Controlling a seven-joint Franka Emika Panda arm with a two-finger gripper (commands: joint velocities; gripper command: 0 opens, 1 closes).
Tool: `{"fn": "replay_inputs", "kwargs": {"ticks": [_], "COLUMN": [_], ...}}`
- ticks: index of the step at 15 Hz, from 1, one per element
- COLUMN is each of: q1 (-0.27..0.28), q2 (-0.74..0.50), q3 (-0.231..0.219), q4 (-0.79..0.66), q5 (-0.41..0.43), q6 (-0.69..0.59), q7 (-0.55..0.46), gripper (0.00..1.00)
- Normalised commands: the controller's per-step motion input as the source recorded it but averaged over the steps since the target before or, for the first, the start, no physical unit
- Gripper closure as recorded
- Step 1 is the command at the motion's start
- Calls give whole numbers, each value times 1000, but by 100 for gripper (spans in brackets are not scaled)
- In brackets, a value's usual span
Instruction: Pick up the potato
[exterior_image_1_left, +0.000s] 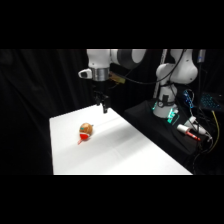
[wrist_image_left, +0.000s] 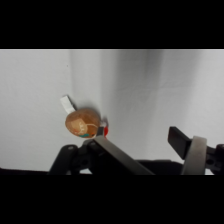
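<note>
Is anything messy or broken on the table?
Nothing stands out. The potato sits whole on the white table, nothing spilled around it. The gripper hangs above the table, off to one side of the potato, jaws open and empty.

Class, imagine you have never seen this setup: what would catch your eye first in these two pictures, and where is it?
First comes the potato, a tan-brown lump with a red lower part, lying alone on the white table near its far left corner. Next is the white arm, reaching in from the upper right, with its gripper hanging above the table's far edge, a little right of the potato. In the wrist view the potato lies just beyond one of the open gripper fingers.
</note>
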Motion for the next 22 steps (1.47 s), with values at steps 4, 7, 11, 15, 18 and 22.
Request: {"fn": "replay_inputs", "kwargs": {"ticks": [4, 7, 11, 15, 18, 22], "q1": [-109, -92, -75, -62, -77, -86], "q2": [308, 369, 412, 402, 361, 332], "q3": [-68, -45, -14, -6, 9, 44], "q4": [416, 424, 398, 363, 295, 230], "q5": [47, 104, 156, 142, 168, 177], "q6": [89, 128, 151, 105, 105, 127], "q7": [-141, -95, -88, -45, -48, -66], "gripper": [0, 0, 0, 0, 0, 0]}}
